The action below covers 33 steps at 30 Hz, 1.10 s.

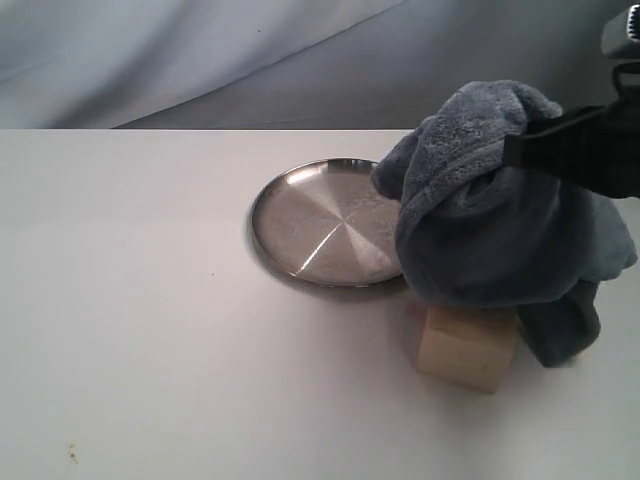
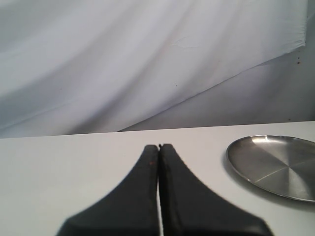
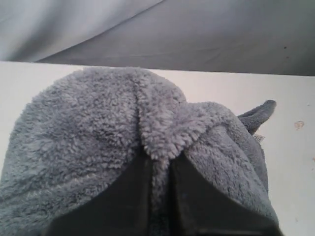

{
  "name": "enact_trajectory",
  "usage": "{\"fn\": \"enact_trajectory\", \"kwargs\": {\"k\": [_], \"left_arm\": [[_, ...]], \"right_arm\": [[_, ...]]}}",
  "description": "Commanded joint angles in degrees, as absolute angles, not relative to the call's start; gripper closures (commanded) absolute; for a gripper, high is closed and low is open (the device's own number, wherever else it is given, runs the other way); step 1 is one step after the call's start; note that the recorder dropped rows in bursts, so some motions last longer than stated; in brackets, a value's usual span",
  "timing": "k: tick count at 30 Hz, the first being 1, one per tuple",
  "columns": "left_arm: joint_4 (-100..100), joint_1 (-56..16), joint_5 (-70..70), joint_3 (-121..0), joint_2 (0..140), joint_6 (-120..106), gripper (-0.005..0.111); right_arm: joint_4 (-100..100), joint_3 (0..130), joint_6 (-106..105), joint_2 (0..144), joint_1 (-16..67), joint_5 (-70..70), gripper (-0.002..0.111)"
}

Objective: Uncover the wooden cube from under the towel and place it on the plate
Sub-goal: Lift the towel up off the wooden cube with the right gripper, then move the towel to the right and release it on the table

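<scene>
A white counter (image 1: 150, 320) fills most of the exterior view, with a pale draped backdrop (image 1: 200, 50) across the top of the frame. A round silver plate (image 1: 300, 225) lies flat at the centre. Just right of it, a blue-grey towel (image 1: 490, 230) hangs bunched above the counter, held up by the right pincer (image 1: 512, 150), a black shape entering from the upper right edge. The towel's left fold overlaps the plate's right rim in this view (whether the two touch, I cannot tell). The cube (image 1: 468, 345), pale wood, sits on the counter at the lower right of the frame, near the plate's lower right rim and off the plate. Its front faces are uncovered, and its top meets the underside of the hanging towel.

In the right wrist view, the pincer's black fingers (image 3: 197, 206) are clamped on a ridge of plush fleece that bulges up between them and fills most of the frame.

In the left wrist view, the left pincer (image 2: 159, 147) has its two fingers pressed together, with nothing between them. It is over bare counter, with the plate at the right edge of the frame.
</scene>
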State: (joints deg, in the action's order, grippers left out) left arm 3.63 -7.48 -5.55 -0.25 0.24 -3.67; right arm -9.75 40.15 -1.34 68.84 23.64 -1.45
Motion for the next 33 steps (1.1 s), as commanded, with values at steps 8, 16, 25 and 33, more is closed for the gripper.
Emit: {"fn": "enact_trajectory", "kwargs": {"k": [8, 16, 25, 33], "left_arm": [[3.8, -7.4, -4.9, 0.0, 0.0, -3.5, 0.107], [3.8, -7.4, -4.9, 0.0, 0.0, -3.5, 0.107], [3.8, -7.4, -4.9, 0.0, 0.0, -3.5, 0.107], [3.8, -7.4, -4.9, 0.0, 0.0, -3.5, 0.107]], "right_arm": [[-9.7, 40.1, -3.2, 73.0, 17.2, 5.4, 0.108], [-10.2, 40.1, -2.3, 81.3, 17.2, 7.4, 0.108], [-10.2, 40.1, 0.0, 86.0, 17.2, 7.3, 0.108], [-10.2, 40.1, 0.5, 86.2, 17.2, 6.7, 0.108]]}}
